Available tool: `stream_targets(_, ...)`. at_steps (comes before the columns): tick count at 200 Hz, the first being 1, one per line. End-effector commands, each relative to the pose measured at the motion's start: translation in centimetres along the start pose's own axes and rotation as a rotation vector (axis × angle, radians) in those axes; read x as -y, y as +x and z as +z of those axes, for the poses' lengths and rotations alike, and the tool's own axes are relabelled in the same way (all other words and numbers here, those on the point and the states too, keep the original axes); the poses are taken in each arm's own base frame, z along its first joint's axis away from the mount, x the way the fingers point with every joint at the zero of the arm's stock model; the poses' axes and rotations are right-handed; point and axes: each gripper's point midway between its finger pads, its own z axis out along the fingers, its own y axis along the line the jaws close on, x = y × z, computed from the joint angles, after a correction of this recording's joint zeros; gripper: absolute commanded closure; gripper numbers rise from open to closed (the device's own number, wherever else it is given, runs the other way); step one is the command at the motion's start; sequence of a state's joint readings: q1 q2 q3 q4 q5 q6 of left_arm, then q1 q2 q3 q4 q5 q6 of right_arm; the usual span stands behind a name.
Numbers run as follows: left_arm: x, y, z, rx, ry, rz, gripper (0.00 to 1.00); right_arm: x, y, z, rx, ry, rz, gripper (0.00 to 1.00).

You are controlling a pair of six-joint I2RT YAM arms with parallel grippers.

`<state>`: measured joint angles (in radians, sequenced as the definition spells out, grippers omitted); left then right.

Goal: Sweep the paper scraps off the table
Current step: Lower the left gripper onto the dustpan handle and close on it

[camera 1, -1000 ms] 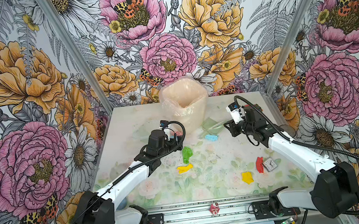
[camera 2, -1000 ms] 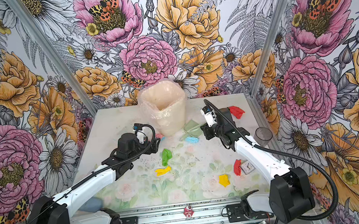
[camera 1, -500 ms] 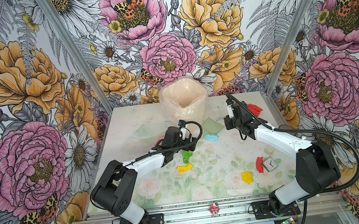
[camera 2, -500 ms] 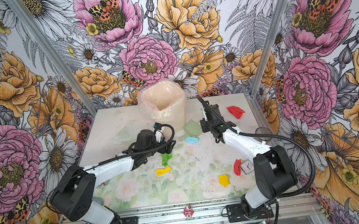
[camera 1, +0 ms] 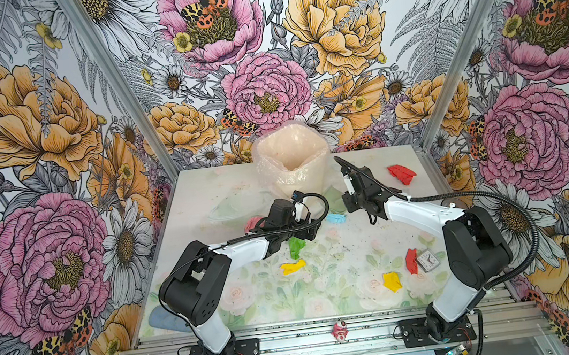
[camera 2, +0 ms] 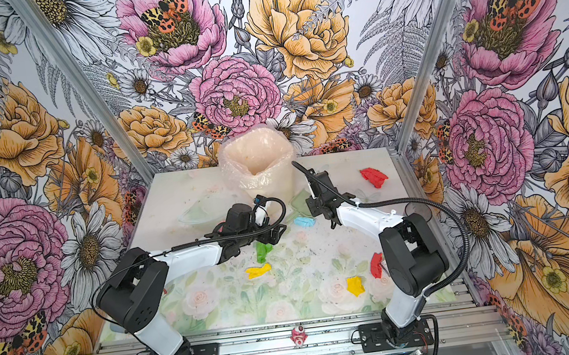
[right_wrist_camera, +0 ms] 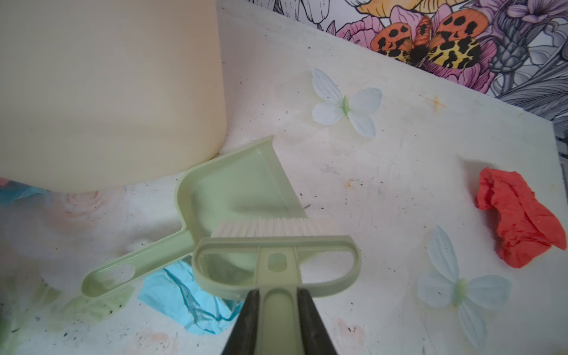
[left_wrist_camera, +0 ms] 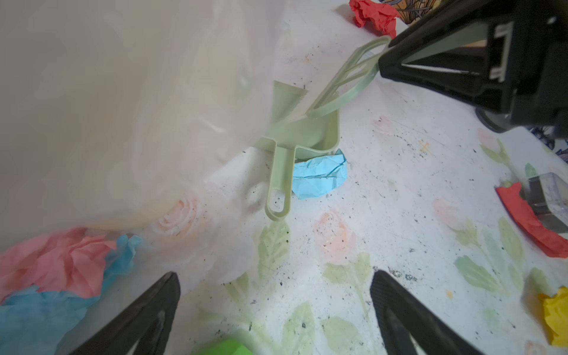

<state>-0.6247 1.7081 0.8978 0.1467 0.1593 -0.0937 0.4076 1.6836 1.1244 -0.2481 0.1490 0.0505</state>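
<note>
Paper scraps lie about the table: a red one at the back right, a light blue one, a green one, two yellow ones, another red one and a pink one. My right gripper is shut on the handle of the pale green brush; its white bristles rest in the dustpan. The light blue scrap lies beside the dustpan's handle. My left gripper is open and holds nothing, just over the green scrap, facing the dustpan handle.
A cream bin lined with a clear bag stands at the back middle, right beside the dustpan. A small clock sits by the red scrap at the right. A pink-red figurine stands on the front rail. A pale clear dish lies at the back left.
My left gripper has moved right, toward the dustpan handle. My right gripper with the brush has shifted slightly left, uncovering the red scrap at the back right. Both elbows have dropped.
</note>
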Motion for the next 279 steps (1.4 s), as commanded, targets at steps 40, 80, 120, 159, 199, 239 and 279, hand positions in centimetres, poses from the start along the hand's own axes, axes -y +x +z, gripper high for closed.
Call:
stream_targets(40,1.0,-0.3,0.9,0.001,0.037,0.036,0.01,-3.0,0.4,-0.7,0.025,-0.161,-0.120,1.00)
stream_targets(80,1.1,0.1,1.4,-0.013,0.045,0.034,0.01,-3.9,1.3,-1.6,0.029,-0.216,-0.156,1.00)
stream_targets(120,1.4,0.5,1.6,-0.024,0.048,0.045,0.01,-4.2,1.8,-3.2,0.046,-0.252,-0.165,1.00)
stream_targets(159,2.4,1.5,2.0,-0.047,0.054,0.055,0.01,-3.8,1.4,-4.0,0.066,-0.244,-0.126,1.00)
stream_targets(199,2.5,2.1,2.7,-0.052,-0.038,0.068,0.01,-2.0,0.4,-4.4,0.086,-0.195,-0.064,1.00)
stream_targets(239,1.4,2.0,3.8,-0.042,-0.094,0.020,0.01,-0.5,-0.1,-5.0,0.105,-0.177,-0.018,1.00)
stream_targets(279,1.0,1.9,5.0,-0.059,-0.105,0.018,0.03,0.2,0.1,-5.9,0.118,-0.152,0.004,1.00)
